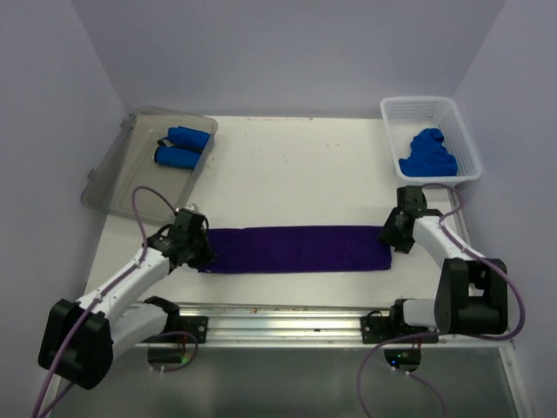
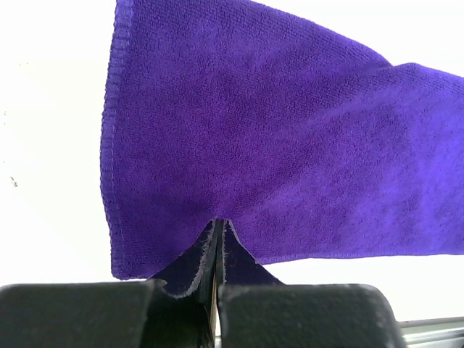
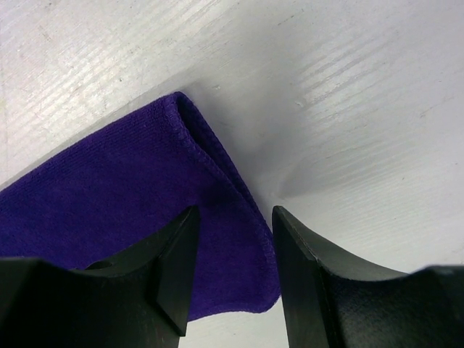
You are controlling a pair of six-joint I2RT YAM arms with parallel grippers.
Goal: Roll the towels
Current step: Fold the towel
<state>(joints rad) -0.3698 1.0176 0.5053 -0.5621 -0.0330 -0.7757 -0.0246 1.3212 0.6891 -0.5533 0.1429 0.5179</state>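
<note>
A dark purple towel (image 1: 300, 248) lies flat in a long folded strip across the near part of the table. My left gripper (image 1: 198, 252) is at the towel's left end, shut on its near edge; in the left wrist view the fingertips (image 2: 217, 239) pinch a raised fold of the purple cloth (image 2: 275, 145). At the towel's right end my right gripper (image 1: 389, 237) stands open, its fingers (image 3: 174, 268) straddling the folded corner of the cloth (image 3: 109, 203) without closing on it. Two rolled blue towels (image 1: 181, 146) lie in the tray. Crumpled blue towels (image 1: 428, 154) fill part of the basket.
A clear grey plastic tray (image 1: 122, 174) sits at the back left, tilted over the table edge. A white mesh basket (image 1: 418, 104) stands at the back right. A metal rail (image 1: 287, 315) runs along the near edge between the arm bases.
</note>
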